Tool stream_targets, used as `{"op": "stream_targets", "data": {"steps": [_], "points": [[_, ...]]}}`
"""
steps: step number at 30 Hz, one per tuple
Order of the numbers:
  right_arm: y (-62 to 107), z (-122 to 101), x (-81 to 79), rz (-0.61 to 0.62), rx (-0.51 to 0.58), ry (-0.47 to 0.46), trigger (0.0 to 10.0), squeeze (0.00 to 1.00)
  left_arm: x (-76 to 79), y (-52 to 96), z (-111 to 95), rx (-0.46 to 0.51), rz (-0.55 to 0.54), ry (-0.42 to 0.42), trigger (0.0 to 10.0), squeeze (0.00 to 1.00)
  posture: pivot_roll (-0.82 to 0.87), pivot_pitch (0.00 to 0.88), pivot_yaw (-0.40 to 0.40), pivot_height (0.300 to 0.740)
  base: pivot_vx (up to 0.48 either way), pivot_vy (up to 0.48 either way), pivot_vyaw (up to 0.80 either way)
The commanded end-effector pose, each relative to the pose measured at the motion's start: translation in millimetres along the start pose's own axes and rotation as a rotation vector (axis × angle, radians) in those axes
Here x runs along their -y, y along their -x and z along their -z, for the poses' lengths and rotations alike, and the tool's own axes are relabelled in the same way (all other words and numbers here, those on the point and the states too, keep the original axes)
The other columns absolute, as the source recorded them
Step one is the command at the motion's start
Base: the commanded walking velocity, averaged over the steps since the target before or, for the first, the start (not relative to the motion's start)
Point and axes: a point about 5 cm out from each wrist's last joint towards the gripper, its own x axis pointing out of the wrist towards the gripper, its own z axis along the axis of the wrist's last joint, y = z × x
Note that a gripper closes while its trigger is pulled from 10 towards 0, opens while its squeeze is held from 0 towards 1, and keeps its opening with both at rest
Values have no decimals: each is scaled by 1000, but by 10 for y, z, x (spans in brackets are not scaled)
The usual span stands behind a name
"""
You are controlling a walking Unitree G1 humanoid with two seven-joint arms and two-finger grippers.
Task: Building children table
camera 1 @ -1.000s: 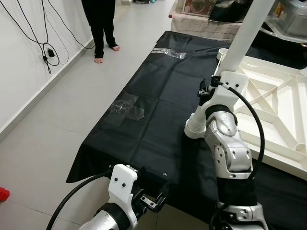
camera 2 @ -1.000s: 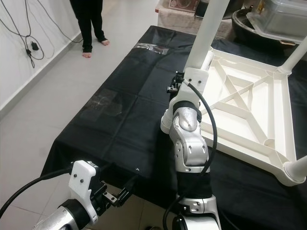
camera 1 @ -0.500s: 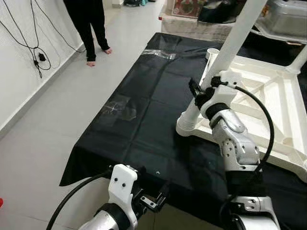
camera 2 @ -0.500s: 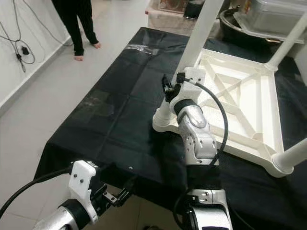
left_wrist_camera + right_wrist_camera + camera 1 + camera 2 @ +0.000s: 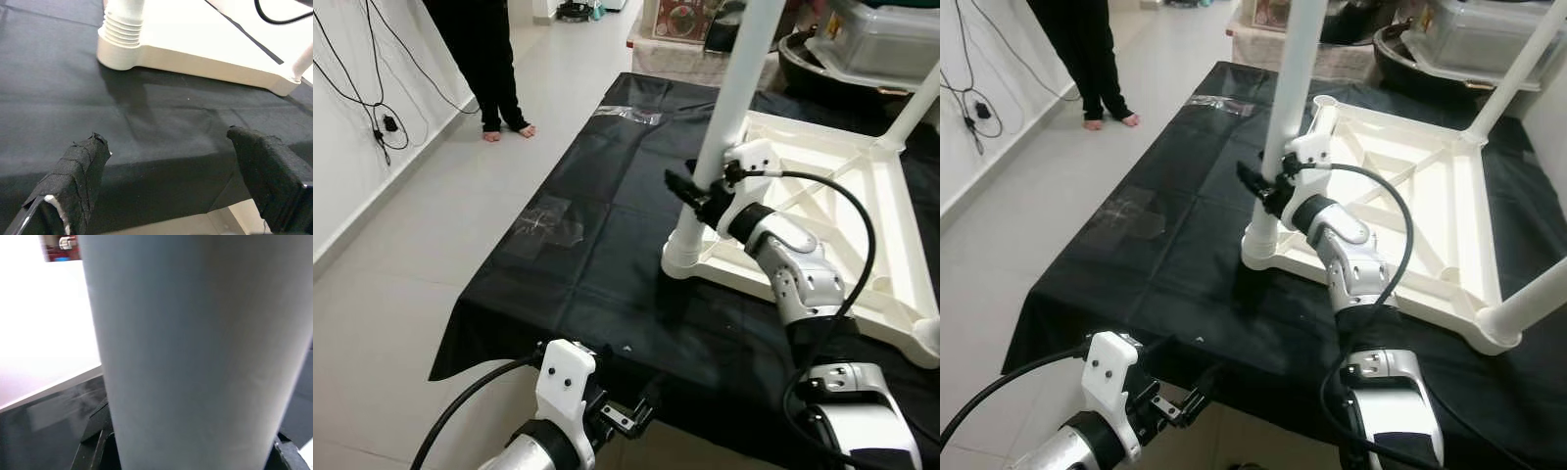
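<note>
I see the white children's table (image 5: 1430, 211) lying upside down on a black sheet (image 5: 607, 235) that covers the work surface, its ribbed underside facing up. I'll place everything from that table. At its near left corner a white leg (image 5: 729, 117) stands upright in a ribbed socket (image 5: 123, 30), rising past the top of the head views. Two more legs rise at the table's far right corner (image 5: 1523, 64) and near right corner (image 5: 1528, 304).

My right gripper (image 5: 690, 191) is up against the near left leg, a little above the socket, with its black fingers on either side of the white tube. In the right wrist view the leg (image 5: 195, 352) takes up nearly the whole width, with a dark finger (image 5: 95, 431) at each edge, so I read the gripper as open around the leg.

My left gripper (image 5: 181, 171) hangs low, in front of the table and off the near edge of the sheet. Its two cloth-wrapped fingers (image 5: 80, 166) are spread wide apart with nothing between them (the sheet's near hem shows through the gap).

Beyond the table's left side, on the pale tiled floor (image 5: 421, 255), a person in dark trousers (image 5: 494, 59) stands barefoot near a white wall with black cables (image 5: 372, 108) hanging down it. A patch of clear tape (image 5: 548, 215) sits on the sheet, left of the table.
</note>
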Motion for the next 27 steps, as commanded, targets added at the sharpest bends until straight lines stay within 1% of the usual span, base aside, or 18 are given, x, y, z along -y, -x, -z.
{"op": "stream_targets", "data": {"steps": [1,2,3,4,6,9,10,12,14,15,20,24,26,27], "points": [[-59,425,-227,-171,-149,-133,10000,0,-3,4,45,-18,3,6,10000,0,110,163,-80,740,0,0,0],[-59,425,-227,-171,-149,-133,10000,0,-3,4,45,-18,3,6,10000,0,110,163,-80,740,0,0,0],[-111,433,-264,-276,-160,-166,10000,0,-4,4,46,-18,1,5,10000,0,113,166,-82,740,0,0,0],[-111,433,-264,-276,-160,-166,10000,0,-4,4,46,-18,1,5,10000,0,113,166,-82,740,0,0,0],[-148,432,-275,-329,-159,-202,10000,0,-1,5,45,-18,1,5,10000,0,116,167,-85,740,0,0,0],[-170,436,-285,-384,-159,-225,10000,0,1,5,45,-17,0,4,10000,0,116,167,-85,740,0,0,0],[-170,436,-285,-384,-159,-225,10000,0,1,5,45,-17,0,4,10000,0,116,167,-85,740,0,0,0],[-160,438,-318,-443,-153,-256,10000,0,0,5,45,-17,-2,5,10000,0,116,167,-85,740,0,0,0],[-143,444,-331,-479,-152,-247,10000,0,0,8,42,-16,-3,5,10000,0,118,172,-85,740,0,0,0],[-134,452,-326,-484,-151,-228,10000,0,-1,8,41,-16,-3,4,10000,0,118,173,-84,740,0,0,0],[-124,465,-302,-482,-141,-203,10000,0,-3,9,41,-17,-2,4,10000,0,118,175,-83,740,0,0,0],[-96,476,-273,-434,-111,-166,10000,0,-4,12,42,-17,-2,4,10000,0,116,175,-80,740,0,0,0],[-87,478,-276,-426,-105,-160,10000,0,-3,12,41,-17,-1,4,10000,0,116,175,-80,740,0,0,0],[-69,485,-290,-419,-98,-142,10000,0,-3,12,42,-18,0,4,10000,0,116,175,-80,740,0,0,0]]}}
